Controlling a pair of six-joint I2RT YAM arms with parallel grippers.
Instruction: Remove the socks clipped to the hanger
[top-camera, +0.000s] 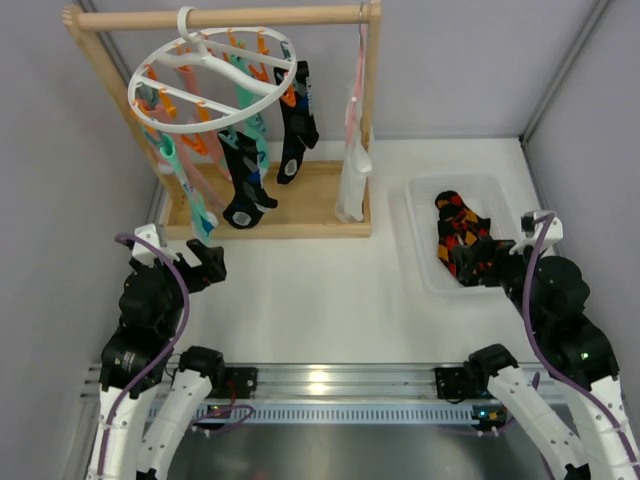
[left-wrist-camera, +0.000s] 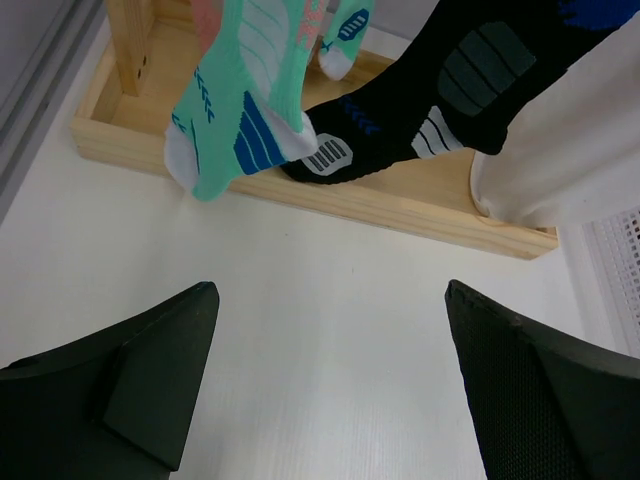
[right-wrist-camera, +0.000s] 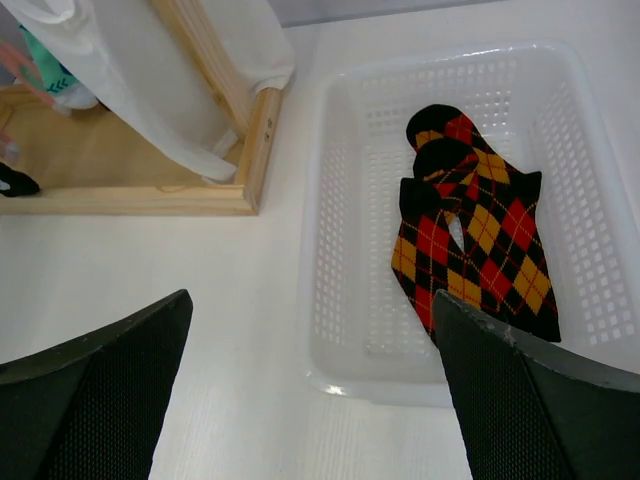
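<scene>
The left gripper (left-wrist-camera: 330, 292) stands fully spread and empty, high over the table (top-camera: 330, 290), just short of the wooden rack (left-wrist-camera: 400, 205). Ahead of and above it the socks dangle from the hanger (top-camera: 205, 127), long axes vertical, toes down: mint-green socks (left-wrist-camera: 235, 110) nearest, black socks (left-wrist-camera: 440, 100) just right. This arm is far the nearer. Its wrist view cuts off the clips, and the pink socks (left-wrist-camera: 207, 18) are half hidden. The right gripper (right-wrist-camera: 312, 295), equally wide and empty, hovers at the basket (right-wrist-camera: 330, 200) holding argyle socks (right-wrist-camera: 470, 235)

left claw (top-camera: 203, 262) spread wide, held high; right claw (top-camera: 472, 262) spread wide too; both arms bent at elbow.
</scene>
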